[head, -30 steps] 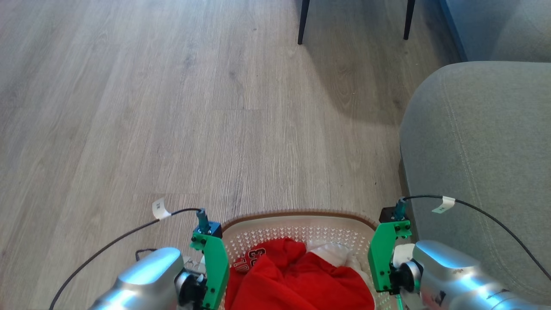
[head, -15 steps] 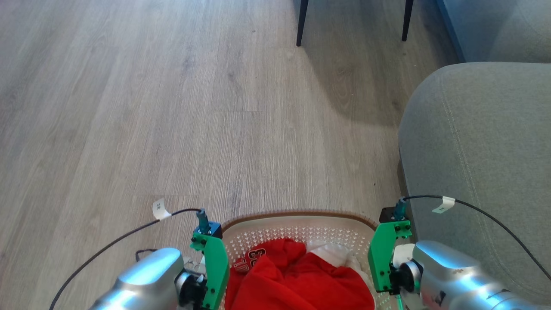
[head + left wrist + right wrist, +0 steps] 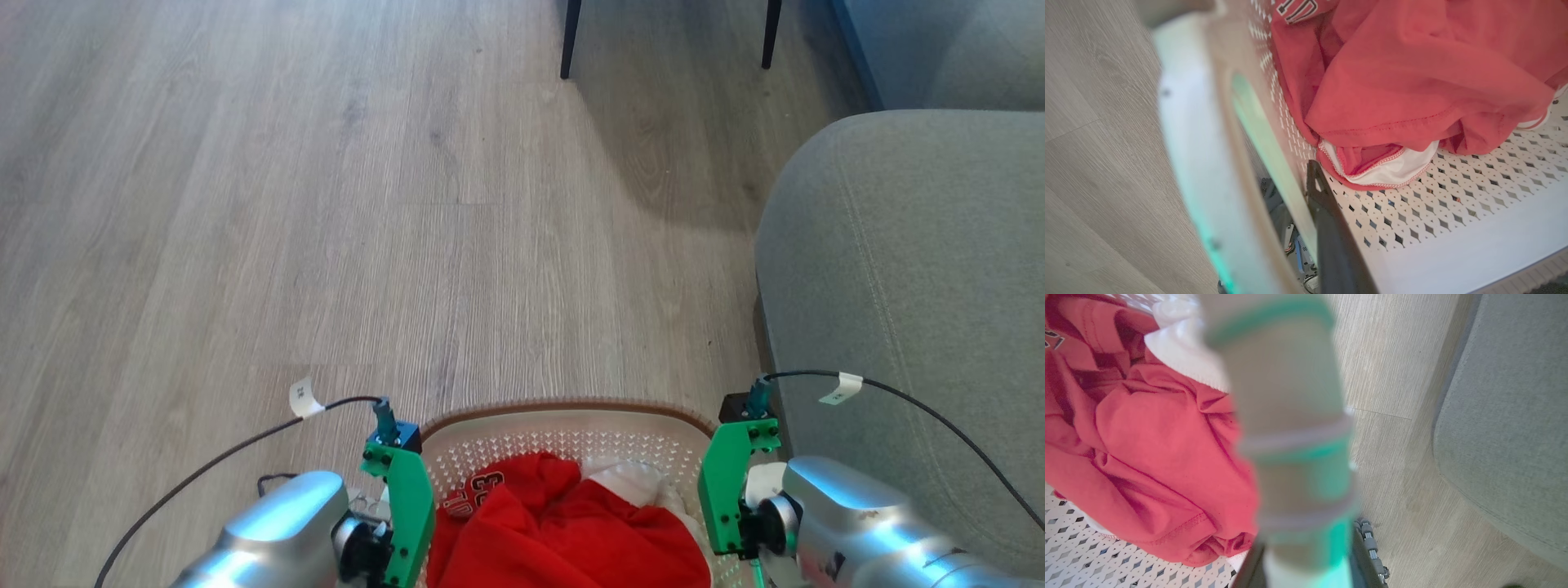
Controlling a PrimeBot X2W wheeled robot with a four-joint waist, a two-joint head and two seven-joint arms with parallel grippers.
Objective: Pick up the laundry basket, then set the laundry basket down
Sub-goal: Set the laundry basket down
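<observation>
Left gripper [image 3: 404, 514] and right gripper [image 3: 727, 498] are pinching opposite sides of a white perforated plastic laundry basket [image 3: 571, 406] (red clothing [image 3: 571, 531] inside), balancing it level.

Nearest, centre: basket [image 3: 563, 415], clothing [image 3: 571, 523] in it, left arm [image 3: 277, 523] at its left, right arm [image 3: 857, 514] at its right. Sofa [image 3: 914, 286] just right. Chair legs [image 3: 570, 37] far ahead on floor [image 3: 326, 204].
</observation>
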